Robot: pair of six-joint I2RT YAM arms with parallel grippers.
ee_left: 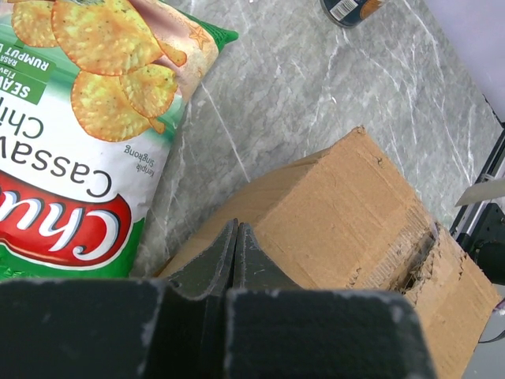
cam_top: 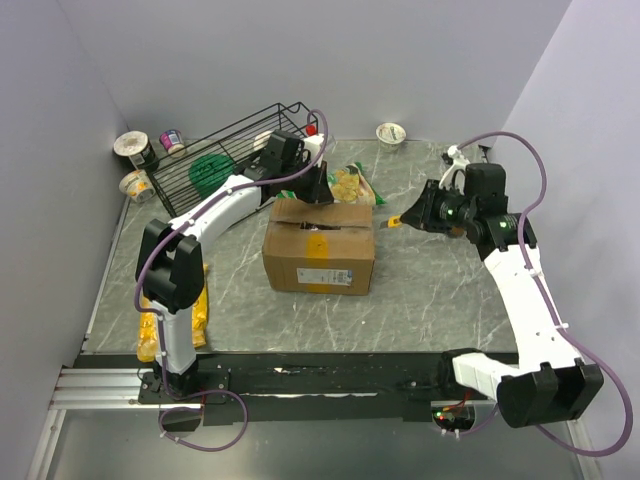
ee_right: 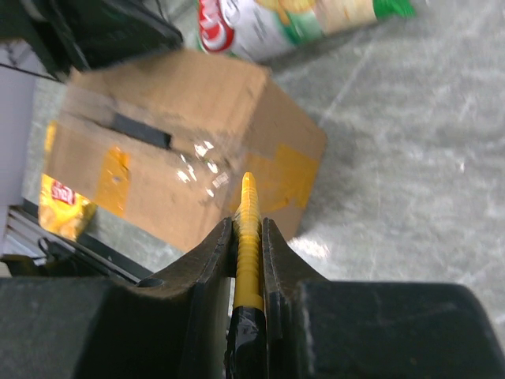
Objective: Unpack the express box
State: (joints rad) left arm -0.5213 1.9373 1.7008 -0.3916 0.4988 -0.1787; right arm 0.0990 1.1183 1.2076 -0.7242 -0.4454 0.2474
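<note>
The express box (cam_top: 320, 250), a brown cardboard carton with a white label and an orange sticker, stands mid-table with its flaps down. My left gripper (cam_top: 318, 196) is shut with nothing between its fingers. In the left wrist view its tips (ee_left: 237, 227) rest at the back edge of the box's top (ee_left: 347, 213). My right gripper (cam_top: 418, 214) hovers right of the box, shut on a yellow ridged cutter tool (ee_right: 249, 207) whose tip (cam_top: 392, 222) points at the box's right side (ee_right: 173, 134).
A green cassava chip bag (cam_top: 350, 185) lies just behind the box. A black wire basket (cam_top: 230, 150) and several cups (cam_top: 135, 150) stand at the back left. A small tin (cam_top: 391, 133) sits at the back. A yellow snack bag (cam_top: 150, 330) lies by the left arm's base.
</note>
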